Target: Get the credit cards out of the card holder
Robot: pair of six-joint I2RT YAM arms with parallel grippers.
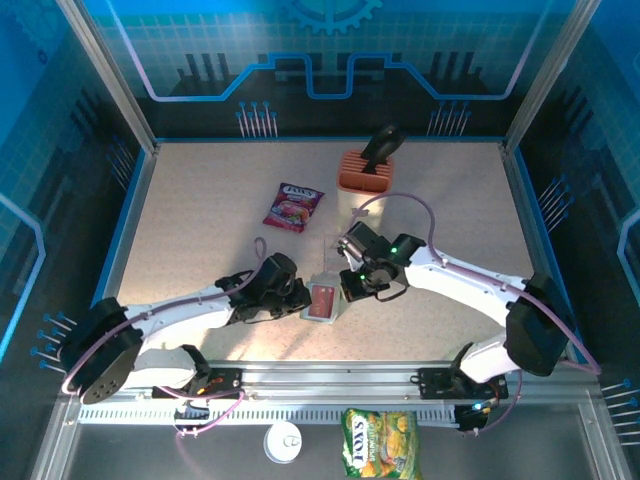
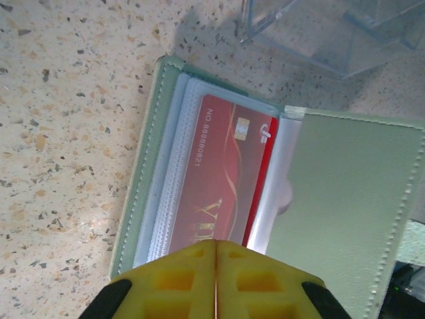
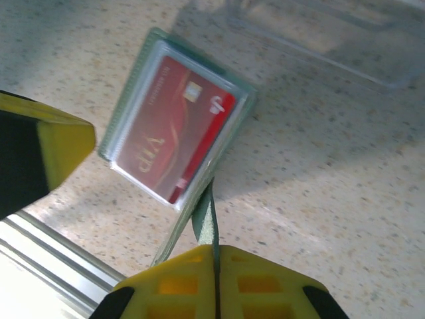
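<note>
From above, the card holder (image 1: 322,300) lies open on the speckled desk (image 1: 200,220), near its front edge. It sits between the two arms. The left tool (image 1: 298,297) meets its left side and the right tool (image 1: 351,285) meets its right side. A clear box (image 1: 333,250) stands just behind it. A purple snack packet (image 1: 292,207) and a peach block (image 1: 365,170) are well apart from it, farther back.

At the left wrist, the left tool (image 2: 216,266) has its yellow pads pressed flat together, with no gap between them. The tips sit over the near end of the card holder (image 2: 143,186), right where the red card (image 2: 222,179) runs out of sight beneath them. The pads pinch nothing. The card lies in a clear sleeve. The grey-green cover (image 2: 339,206) stands open to its right, and the clear box (image 2: 332,33) lies beyond.

At the right wrist, the right tool (image 3: 216,272) is closed on the cover (image 3: 204,216). The cover rises edge-on from between the pads towards the card holder (image 3: 126,109). The red card (image 3: 172,126) faces up in its sleeve, just ahead and to the left of the tips. The left tool (image 3: 63,146) shows at the left edge, close beside the holder's near corner.
</note>
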